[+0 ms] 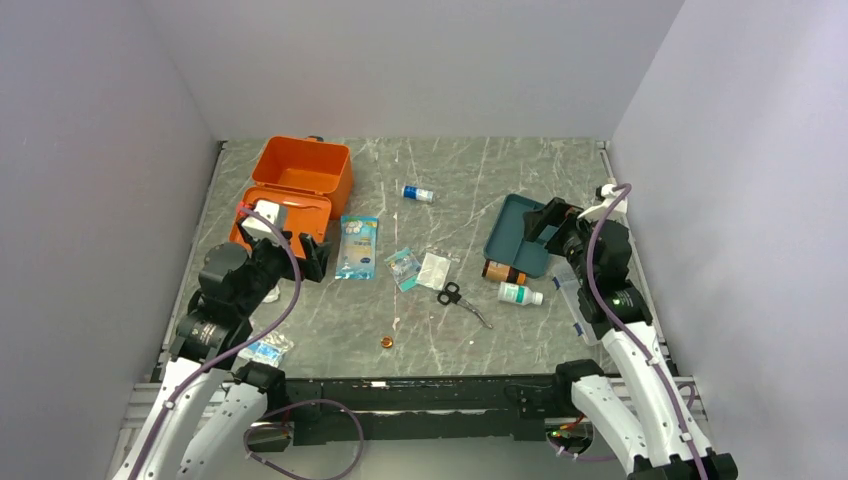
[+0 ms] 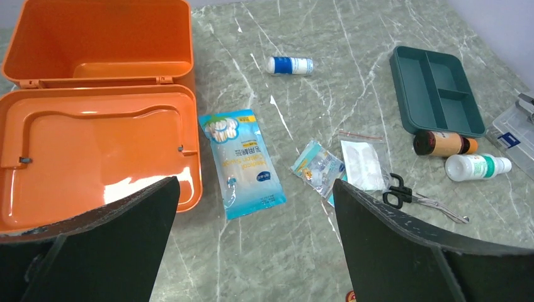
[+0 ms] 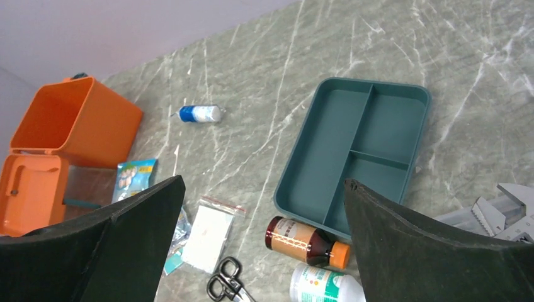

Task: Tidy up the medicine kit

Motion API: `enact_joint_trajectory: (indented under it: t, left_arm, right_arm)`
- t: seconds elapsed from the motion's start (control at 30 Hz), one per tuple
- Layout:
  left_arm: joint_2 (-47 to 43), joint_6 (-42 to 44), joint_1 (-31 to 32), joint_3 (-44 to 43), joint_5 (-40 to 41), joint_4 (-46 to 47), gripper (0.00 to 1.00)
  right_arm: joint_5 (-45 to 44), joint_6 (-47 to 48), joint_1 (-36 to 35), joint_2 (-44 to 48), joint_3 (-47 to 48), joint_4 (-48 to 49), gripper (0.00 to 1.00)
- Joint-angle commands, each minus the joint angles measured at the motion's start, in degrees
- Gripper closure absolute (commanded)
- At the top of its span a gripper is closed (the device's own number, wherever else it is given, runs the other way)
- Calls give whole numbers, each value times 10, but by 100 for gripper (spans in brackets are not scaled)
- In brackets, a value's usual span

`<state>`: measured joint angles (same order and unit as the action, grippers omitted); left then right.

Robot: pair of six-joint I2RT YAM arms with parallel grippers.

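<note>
The orange medicine kit stands open at the back left, its lid lying flat in front of it and the box empty. It also shows in the right wrist view. My left gripper is open and empty, just right of the lid's front corner, above the table near a blue packet. My right gripper is open and empty above the teal divided tray. A brown bottle and a white bottle lie in front of the tray.
A small blue-and-white bottle lies mid-table at the back. Two small zip bags and black scissors lie in the middle. A small orange disc lies nearer. A clear plastic box sits at the right edge, a packet by the left arm.
</note>
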<state>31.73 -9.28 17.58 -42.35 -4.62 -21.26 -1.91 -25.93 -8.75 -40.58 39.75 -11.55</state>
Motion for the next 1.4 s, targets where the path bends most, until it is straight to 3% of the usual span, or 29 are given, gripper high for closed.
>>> enact_joint_trajectory:
  t: [0.0,0.27,0.37,0.5,0.57,0.8,0.93,1.17,1.37]
  left_arm:
    - [0,-9,-1,-19,20,7,1]
    - [44,-43,-3,-40,95,-21,1]
    - [57,-54,-5,-45,102,-27,1]
    - [77,-99,-8,-56,144,-45,1]
    - [96,-130,-22,-79,160,-67,1]
    - [186,-199,-68,-144,141,-101,1]
    - [241,-240,-98,-173,116,-113,1]
    - [314,-302,-173,-180,52,-92,1]
    - [371,-338,-212,-188,-14,-85,1]
  right_arm:
    - [-32,4,-2,-9,37,17,0]
    - [-38,15,-2,-79,93,-9,0]
    - [2,20,-2,-109,104,2,0]
    - [-36,2,1,-130,101,17,0]
    - [-14,2,9,-132,87,48,0]
    - [125,14,3,-206,126,75,2]
    - [159,51,-28,-257,168,55,5]
    - [105,101,-131,-342,255,11,7]
    - [74,90,-194,-416,301,26,9]
